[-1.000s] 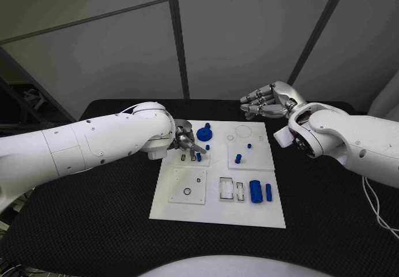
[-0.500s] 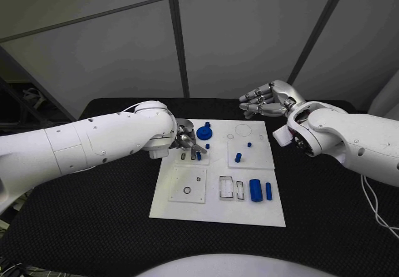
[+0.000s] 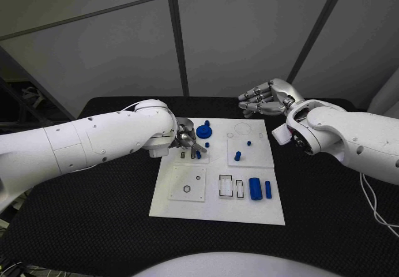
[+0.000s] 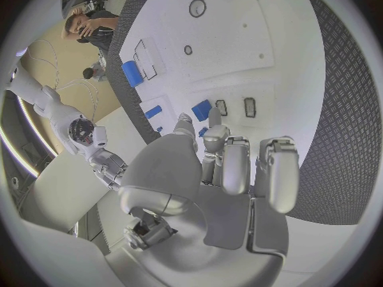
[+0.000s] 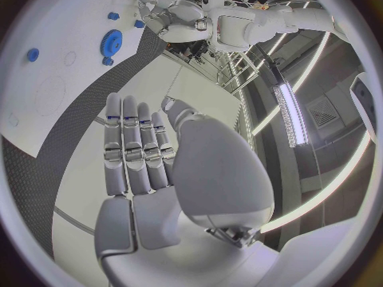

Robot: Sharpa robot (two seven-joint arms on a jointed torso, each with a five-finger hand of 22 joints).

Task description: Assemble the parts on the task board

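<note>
Now the left hand (image 3: 186, 141) is low over the far left part of the task board (image 3: 218, 209), its fingers bent downward close to a small blue peg (image 3: 198, 154). From the left wrist view the fingers (image 4: 236, 166) lie close together and point toward a blue piece (image 4: 201, 110) beside two small rectangular slots, but I cannot tell if the hand pinches a part or only touches it, because the fingers hide the contact.

Just beside this hand, further back on the board, stands a blue gear (image 3: 204, 135). Toward the middle of the board there are another short blue peg (image 3: 238, 156) and a smaller blue piece (image 3: 248, 142) near an empty round recess (image 3: 242, 130). Nearer the robot, a square plate (image 3: 188, 184) carries a small ring, and next to it are two rectangular frames (image 3: 225, 186). Further right lie a thick blue cylinder (image 3: 256, 189) and a thin blue pin (image 3: 267, 190), side by side.

The right hand (image 3: 266, 98) is lifted behind the far right corner of the board, well apart from it. Its fingers (image 5: 136, 153) are straight and side by side, and it holds nothing.
</note>
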